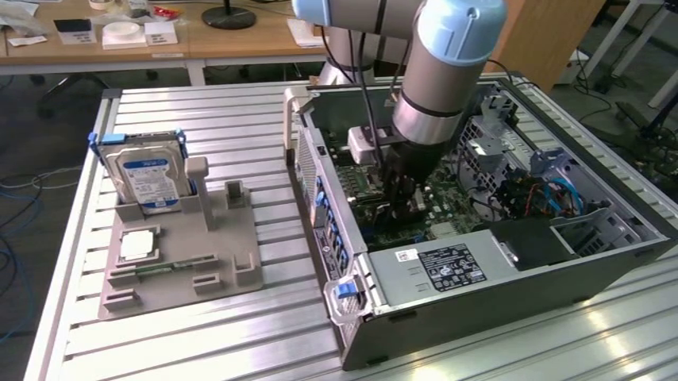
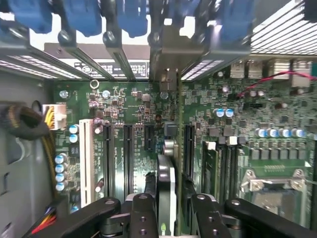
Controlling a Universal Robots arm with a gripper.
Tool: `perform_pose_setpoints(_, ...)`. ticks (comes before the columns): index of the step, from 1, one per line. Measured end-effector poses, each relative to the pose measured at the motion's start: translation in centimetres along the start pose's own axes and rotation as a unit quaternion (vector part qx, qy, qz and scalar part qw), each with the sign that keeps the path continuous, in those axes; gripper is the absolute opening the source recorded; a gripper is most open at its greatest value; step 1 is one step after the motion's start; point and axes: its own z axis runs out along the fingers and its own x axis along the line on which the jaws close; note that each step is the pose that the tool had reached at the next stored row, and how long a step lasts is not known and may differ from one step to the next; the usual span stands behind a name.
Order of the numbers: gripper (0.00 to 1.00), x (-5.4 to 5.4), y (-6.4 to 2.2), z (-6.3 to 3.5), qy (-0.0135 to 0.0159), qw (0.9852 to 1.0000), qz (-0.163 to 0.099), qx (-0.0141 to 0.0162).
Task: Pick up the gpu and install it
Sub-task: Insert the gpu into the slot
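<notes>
Caption: my claw (image 2: 168, 208) lowered into the open computer case (image 1: 593, 262), with the gpu (image 2: 166, 183) edge-on between its fingers (image 2: 141, 213).

Detail: In the wrist view I see the gpu as a thin card with a silvery edge, standing upright over the motherboard (image 2: 247, 129), its long axis running parallel to the dark expansion slots (image 2: 128, 158) and pointing toward the case's rear brackets (image 2: 168, 49). It lies directly beneath the claw, between the two fingers. The fingers sit close beside the card, yet I cannot tell whether they grip it or have let go. On the surface (image 1: 212, 349) outside, the hard drive (image 1: 148, 175) stands in its grey fixture (image 1: 228, 262).
</notes>
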Motion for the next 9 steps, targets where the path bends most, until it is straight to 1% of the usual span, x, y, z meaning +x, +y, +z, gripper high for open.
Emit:
perform_pose_setpoints(7, 0.33, -0.2, 0.05, -3.12, -0.0001, 1.0, 0.0, 0.002)
perform_pose_setpoints(8, 0.33, -0.2, 0.06, -3.51, 0.0, 1.0, 0.0, 0.0025)
perform_pose_setpoints(9, 0.33, -0.2, 0.09, -3.62, 0.0001, 1.0, 0.0, 0.0039)
